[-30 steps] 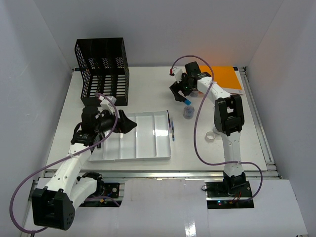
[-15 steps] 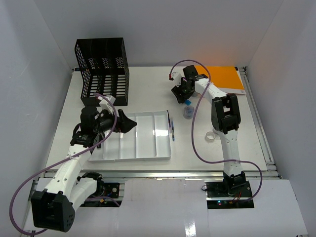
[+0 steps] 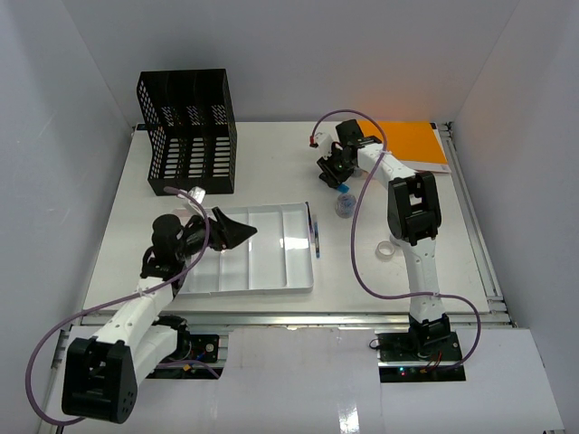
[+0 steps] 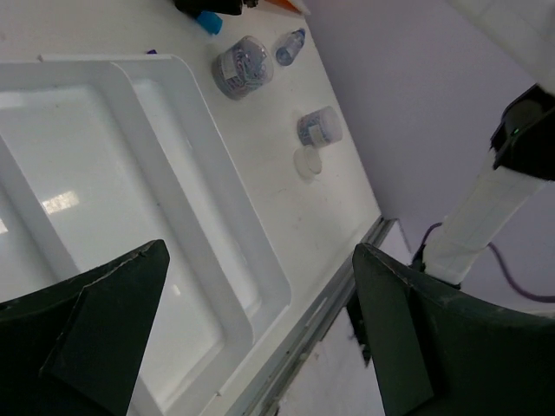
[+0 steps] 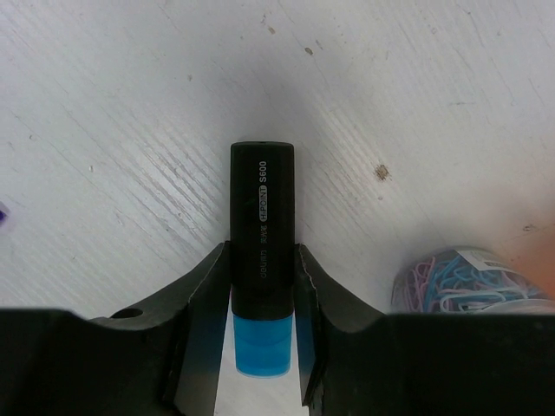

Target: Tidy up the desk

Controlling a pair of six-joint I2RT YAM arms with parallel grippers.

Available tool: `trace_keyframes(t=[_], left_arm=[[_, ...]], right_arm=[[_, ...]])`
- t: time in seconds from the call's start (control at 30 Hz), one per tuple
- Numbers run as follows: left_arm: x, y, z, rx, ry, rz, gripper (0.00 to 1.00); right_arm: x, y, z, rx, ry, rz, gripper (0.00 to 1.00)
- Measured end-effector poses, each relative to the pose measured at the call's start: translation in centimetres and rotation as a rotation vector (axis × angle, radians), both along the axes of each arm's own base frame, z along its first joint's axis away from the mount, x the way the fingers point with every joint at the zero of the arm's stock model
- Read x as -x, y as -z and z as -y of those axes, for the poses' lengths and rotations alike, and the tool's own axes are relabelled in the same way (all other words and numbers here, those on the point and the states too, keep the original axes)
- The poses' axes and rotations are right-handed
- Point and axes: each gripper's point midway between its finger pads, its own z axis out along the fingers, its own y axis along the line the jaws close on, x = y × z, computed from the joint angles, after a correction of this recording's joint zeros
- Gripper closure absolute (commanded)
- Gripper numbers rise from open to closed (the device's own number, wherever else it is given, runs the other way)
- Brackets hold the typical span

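Behind a metal rail point(image 3: 344, 318), flat white desk point(image 3: 271, 172), faintly scuffed

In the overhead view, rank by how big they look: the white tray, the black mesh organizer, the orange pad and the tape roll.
White tray and black mesh organizer: about alike, so unranked; the organizer stands taller, nearer the camera.
Then the orange pad.
Smallest, the tape roll.

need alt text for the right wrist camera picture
A black highlighter with a blue end lies on the white desk, held on both sides between the two black fingers of the right gripper. A clear tub of coloured paper clips sits at the lower right edge.
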Motion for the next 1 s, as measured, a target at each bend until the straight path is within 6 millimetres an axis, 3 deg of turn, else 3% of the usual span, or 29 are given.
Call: trace_keyframes(t=[0.13, 0.23, 0.33, 0.5, 0.6, 0.77, 0.9, 1.0], left_arm=[[-0.7, 0.4, 0.5, 0.116, -0.037, -0.102, 0.02], [-1.5, -0.2, 1.3, 0.167, -0.057, -0.125, 0.02], [-2.6, -1.2, 2.8, 0.194, -0.055, -0.133, 0.02], [-4.8, -2.7, 5.2, 0.226, -0.061, -0.127, 0.04], [-5.8, -2.7, 6.5, 0.240, -0.070, -0.144, 0.05], [-7.1, -2.2, 8.9, 0.254, -0.069, -0.178, 0.09], [-7.6, -2.5, 11.2, 0.266, -0.045, -0.185, 0.14], [-7.7, -2.5, 12.9, 0.269, -0.025, -0.185, 0.20]], right_arm=[[0.9, -0.6, -0.5, -0.037, -0.019, -0.019, 0.87], [2.1, -2.3, -1.2, -0.095, -0.034, -0.025, 0.88], [4.0, -5.9, -2.0, -0.187, -0.058, -0.017, 0.88], [7.6, -14.0, -3.6, -0.368, -0.134, 0.043, 0.88], [10.7, -16.8, -4.4, -0.461, -0.189, 0.039, 0.88], [15.6, -16.0, -5.3, -0.525, -0.240, -0.061, 0.88], [18.8, -14.4, -5.7, -0.534, -0.261, -0.134, 0.88], [20.7, -14.4, -5.9, -0.543, -0.275, -0.155, 0.87]])
